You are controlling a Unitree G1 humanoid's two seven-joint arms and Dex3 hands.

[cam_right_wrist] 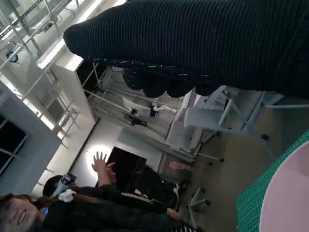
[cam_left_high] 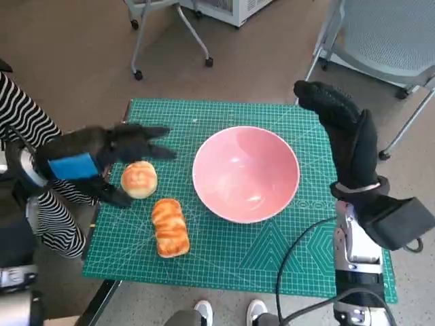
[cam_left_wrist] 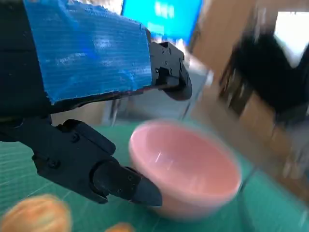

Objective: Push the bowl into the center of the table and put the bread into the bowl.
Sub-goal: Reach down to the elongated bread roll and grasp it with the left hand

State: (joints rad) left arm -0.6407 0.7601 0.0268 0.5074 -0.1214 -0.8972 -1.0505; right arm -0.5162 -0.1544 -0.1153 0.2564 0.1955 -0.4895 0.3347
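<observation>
Nearest to the robot, the long striped bread (cam_left_high: pixel 170 227) lies flat on the green cutting mat (cam_left_high: pixel 272 258), near the front edge, and no hand touches it. Just behind it is the round bun (cam_left_high: pixel 139 179), also on the mat. The left hand (cam_left_high: pixel 102 161) hovers above and just left of this bun, not yet around it. In the head view the thumb looks close to the bun, but the fingers are spread, so I judge the hand is open and does not hold the bun yet. In the left wrist view the bun (cam_left_wrist: pixel 36 216) is below the fingers (cam_left_wrist: pixel 116 180), not between them.

The pink bowl (cam_left_high: pixel 246 174) stands upright and empty, about in the middle of the mat, so the pushing step looks finished. The right hand (cam_left_high: pixel 343 136) is raised just beside the far right side of the bowl, with its fingers stretched out and nothing in it.

To do the grasp well, the left hand should go lower until the bun sits between thumb and fingers, then close softly, because bread is easy to crush. After that it should lift the bun clear over the rim and release it low inside the bowl.
</observation>
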